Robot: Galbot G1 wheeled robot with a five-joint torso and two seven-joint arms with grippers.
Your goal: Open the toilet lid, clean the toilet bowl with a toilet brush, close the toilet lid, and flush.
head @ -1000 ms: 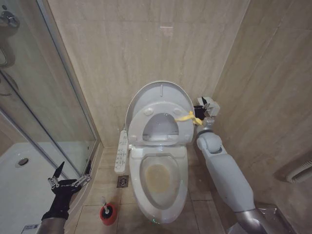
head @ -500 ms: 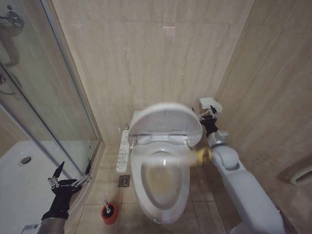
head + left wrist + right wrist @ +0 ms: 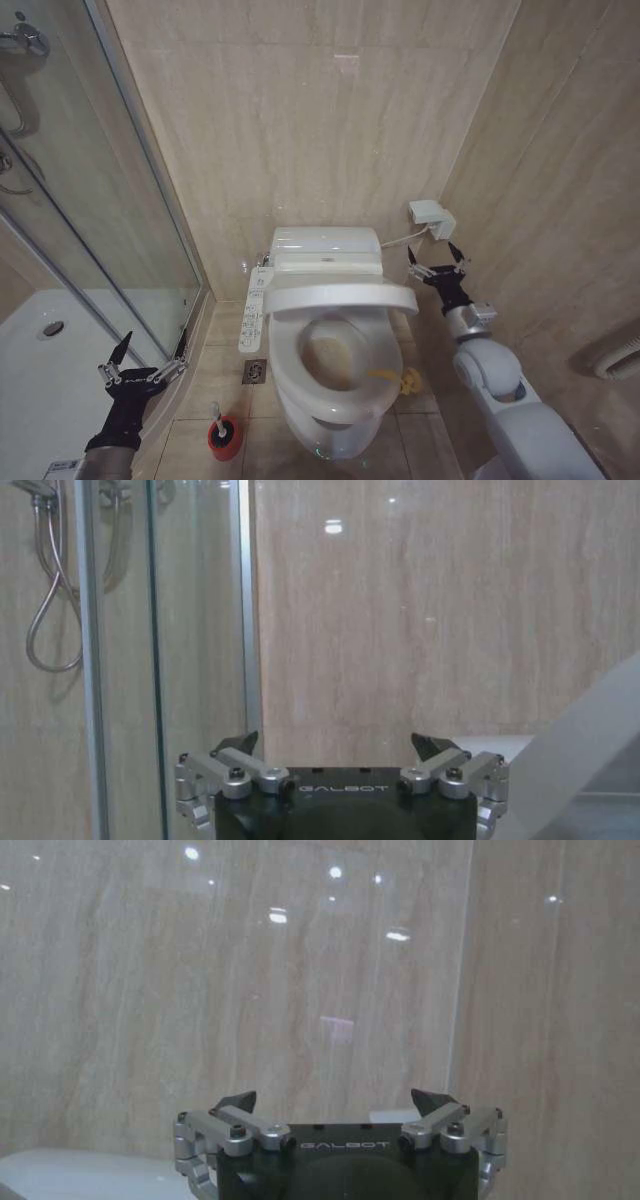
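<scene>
- Whereas a second ago the toilet lid (image 3: 340, 297) stood upright against the wall with the seat raised too, it now hangs partway down, still steeply tilted, over the toilet bowl (image 3: 335, 405), its rear edge at the hinge and its front edge forward; a gap remains between it and the bowl's rim.
- Half a second ago the lid was a blur partway down; now it is sharp and lower, and the white tank top (image 3: 325, 249) behind it has come into sight.
- The right end effector (image 3: 437, 263), earlier just at the lid's right edge, now stands clear of it, just beside the lid's rear right corner and below the white wall box (image 3: 430, 213); its fingers are spread and hold nothing.
- A yellow cloth (image 3: 398, 378) that was up by the right end effector now lies low at the bowl's right side, below and in front of that end effector.
- The left end effector (image 3: 146, 357) has not moved: it hangs beside the glass shower door (image 3: 90, 200), fingers spread and empty.
- The toilet brush (image 3: 216, 419) stands just in front of and below the left end effector, its white handle upright in a red holder (image 3: 223, 439) on the floor.
- The bowl's long axis runs from the wall toward the robot; its stained inside shows under the lid.
</scene>
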